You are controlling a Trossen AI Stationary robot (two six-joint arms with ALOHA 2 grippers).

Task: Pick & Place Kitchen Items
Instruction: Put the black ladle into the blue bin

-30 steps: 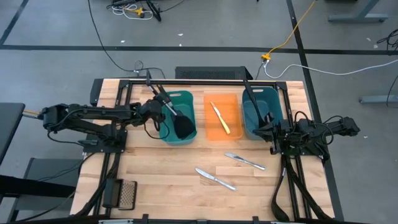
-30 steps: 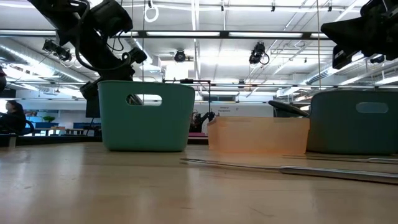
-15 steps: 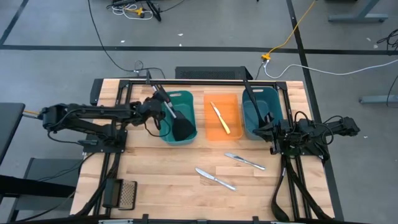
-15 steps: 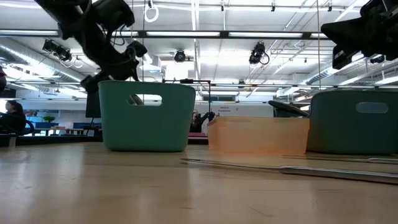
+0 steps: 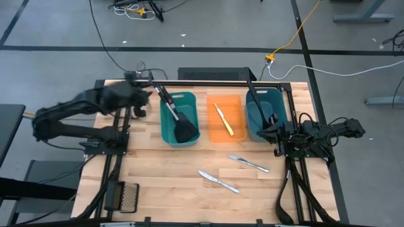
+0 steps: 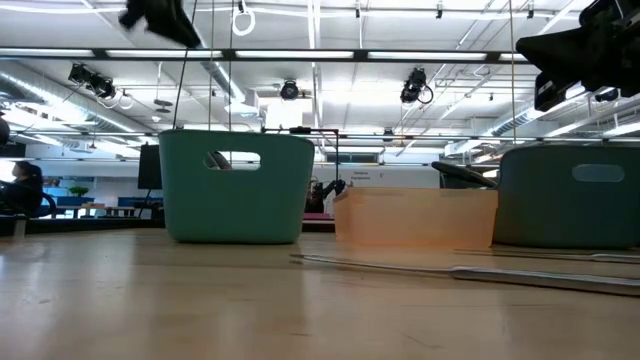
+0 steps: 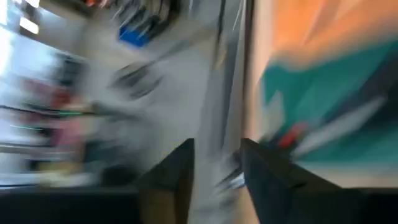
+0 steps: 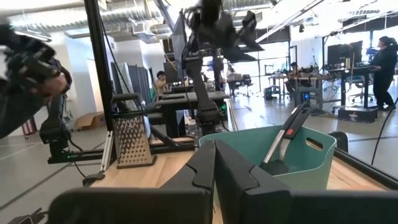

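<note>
Swinging away from the left teal bin [image 5: 180, 117], the left gripper [image 5: 140, 96] has lifted toward ten o'clock, fingers [image 7: 174, 180] parted and empty. A black slotted spatula [image 5: 178, 122] now leans inside that bin, so this placement looks finished. The right gripper [image 5: 276, 135] waits at three o'clock, fingers pressed together. Two silver table knives [image 5: 249, 163] [image 5: 218, 181] lie near six o'clock; the next move calls for a flat, low pinch on one.

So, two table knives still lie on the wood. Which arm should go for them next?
Probably the right. Its gripper hangs high at the front edge of the right teal bin. The left gripper is up at the far-left corner, beyond the left teal bin.
</note>
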